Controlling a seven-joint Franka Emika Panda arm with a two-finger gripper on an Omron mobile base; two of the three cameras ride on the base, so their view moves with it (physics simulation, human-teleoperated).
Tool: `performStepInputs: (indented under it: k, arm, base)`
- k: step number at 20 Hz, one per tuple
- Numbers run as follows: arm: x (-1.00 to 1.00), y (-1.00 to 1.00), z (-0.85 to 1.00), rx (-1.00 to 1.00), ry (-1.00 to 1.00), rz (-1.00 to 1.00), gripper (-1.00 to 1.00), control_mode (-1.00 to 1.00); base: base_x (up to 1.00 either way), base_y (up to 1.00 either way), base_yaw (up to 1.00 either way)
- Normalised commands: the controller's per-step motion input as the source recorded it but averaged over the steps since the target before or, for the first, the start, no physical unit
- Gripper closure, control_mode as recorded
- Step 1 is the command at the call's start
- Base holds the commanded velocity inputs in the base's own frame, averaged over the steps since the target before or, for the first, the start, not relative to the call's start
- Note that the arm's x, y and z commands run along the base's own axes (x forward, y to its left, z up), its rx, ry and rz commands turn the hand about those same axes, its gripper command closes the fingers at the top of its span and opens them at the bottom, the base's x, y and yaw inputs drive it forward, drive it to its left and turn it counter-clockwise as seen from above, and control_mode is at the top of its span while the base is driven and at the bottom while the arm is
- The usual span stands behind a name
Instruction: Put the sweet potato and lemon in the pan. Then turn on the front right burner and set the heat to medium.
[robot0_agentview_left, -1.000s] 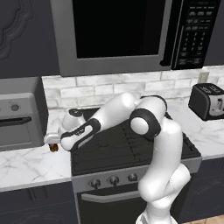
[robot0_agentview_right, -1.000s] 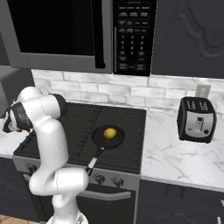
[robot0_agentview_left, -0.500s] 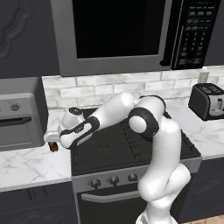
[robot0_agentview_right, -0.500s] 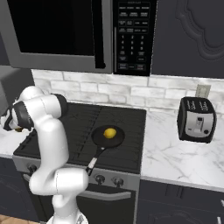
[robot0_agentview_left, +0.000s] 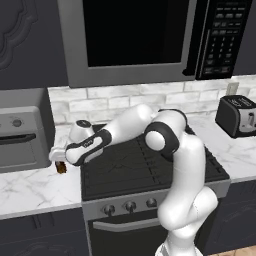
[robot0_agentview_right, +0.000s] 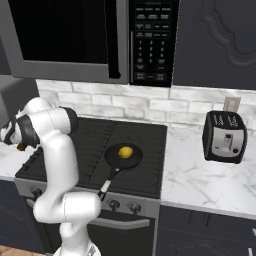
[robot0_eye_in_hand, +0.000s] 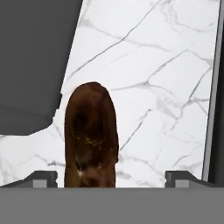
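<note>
The sweet potato (robot0_eye_in_hand: 91, 135), a dark reddish-brown oblong, lies on the white marble counter left of the stove. My gripper (robot0_eye_in_hand: 111, 177) is open around it, with a gap between each fingertip and the sweet potato. From the left base view the gripper (robot0_agentview_left: 59, 161) hangs just above the sweet potato (robot0_agentview_left: 61, 168). The right base view has the sweet potato (robot0_agentview_right: 21, 147) at the far left edge. The yellow lemon (robot0_agentview_right: 126, 151) rests in the black pan (robot0_agentview_right: 116, 161), which sits on the front right burner (robot0_agentview_right: 145, 172).
A grey toaster oven (robot0_agentview_left: 20, 132) stands close on the left of the sweet potato, and the stove edge (robot0_eye_in_hand: 216, 87) is on its other side. A white brick backsplash is behind my hand. A toaster (robot0_agentview_right: 225, 137) stands on the right counter. Stove knobs (robot0_agentview_right: 122, 205) line the front.
My hand has slid a little further left over the counter toward the sweet potato. The lemon and pan have not moved.
</note>
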Motion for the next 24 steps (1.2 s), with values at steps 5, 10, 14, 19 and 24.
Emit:
performStepInputs:
  k: [5,10,14,19,24]
  arm:
    - [0.23,0.08,-0.27,0.00,0.02,0.00,-1.00,-1.00]
    - [0.00,0.16,-0.02,0.00,0.00,0.00,-1.00,-1.00]
    - [-0.06,0.03,-0.27,0.00,0.00,0.01,-1.00,-1.00]
    - [-0.10,0.00,-0.56,0.00,0.00,0.00,-1.00,-1.00]
    - [-0.01,0.00,-0.60,0.00,0.00,0.00,-1.00,-1.00]
  base:
    - [0.00,0.00,0.00]
    - [0.00,0.00,0.00]
    - [0.00,0.00,0.00]
    - [0.00,0.00,0.00]
    - [0.00,0.00,0.00]
